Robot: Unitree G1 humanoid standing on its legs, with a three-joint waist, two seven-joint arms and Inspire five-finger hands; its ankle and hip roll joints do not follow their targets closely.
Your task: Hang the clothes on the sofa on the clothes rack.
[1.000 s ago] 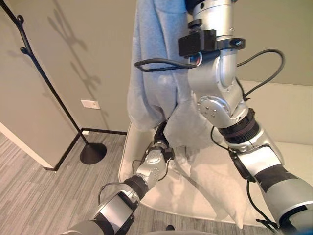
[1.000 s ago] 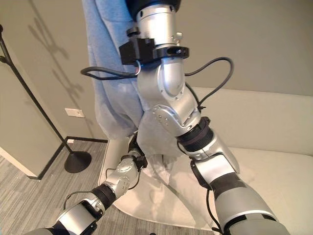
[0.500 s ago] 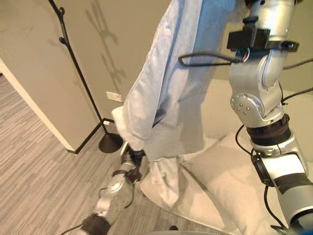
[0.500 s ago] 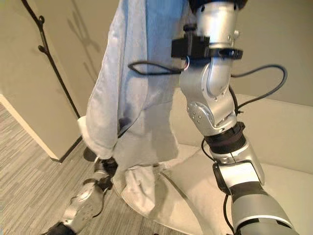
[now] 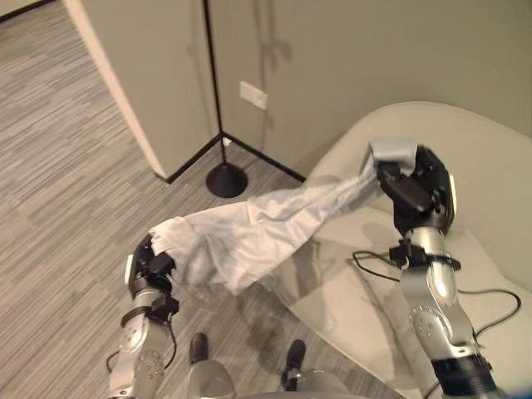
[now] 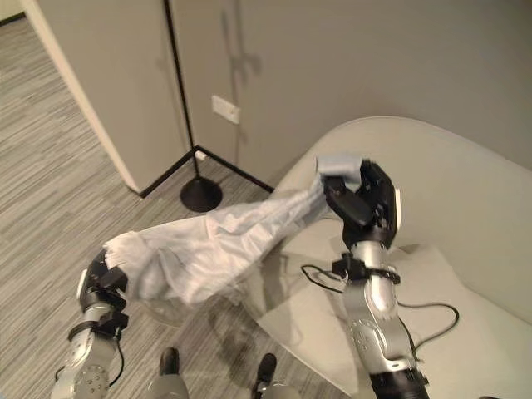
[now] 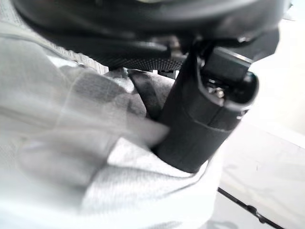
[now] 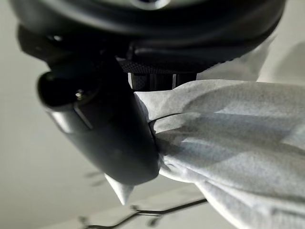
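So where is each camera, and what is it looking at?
Left eye view: on the head, looking down at the cloth stretched between the left hand and right hand.
Right eye view: beside it, same scene, with the rack and sofa.
Left wrist view: on the left wrist, seeing its thumb in cloth.
Right wrist view: on the right wrist, seeing its thumb pinching cloth.
All share the cloth.

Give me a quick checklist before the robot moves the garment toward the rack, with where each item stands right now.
1. Right hand gripping garment: ok, thumb and fingers pinch one end.
2. Left hand gripping the other end: ok, cloth is bunched in its fingers.
3. Garment off the floor: ok, it spans between the hands, sagging in the middle.
4. Garment off the sofa: ok, it is lifted.
5. Rack located: ok, pole and base stand in the wall corner.
6. Rack hooks in view: not ok, they lie above the frame.
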